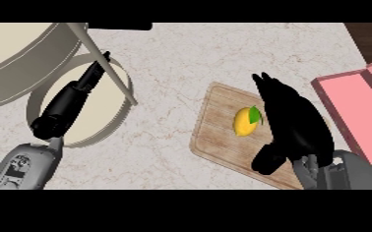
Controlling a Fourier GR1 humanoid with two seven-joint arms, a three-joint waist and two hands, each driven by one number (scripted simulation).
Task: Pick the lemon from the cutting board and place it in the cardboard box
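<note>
A yellow lemon (245, 121) with a green leaf lies on the wooden cutting board (216, 132) right of centre. My right hand (294, 123) hovers over the board's right part, just right of the lemon, fingers stretched straight toward the far side, thumb low near the board's front; it is open and holds nothing. The pink-walled box (349, 105) stands at the right edge, partly cut off by the view. My left hand (69, 105) rests at the left, open, fingers extended over a round pale plate.
A round pale plate (116, 123) sits at the left under the left hand. A large cream rounded object with a pale bar (36, 59) fills the far left corner. Bare marble counter (189, 59) spreads between plate and board.
</note>
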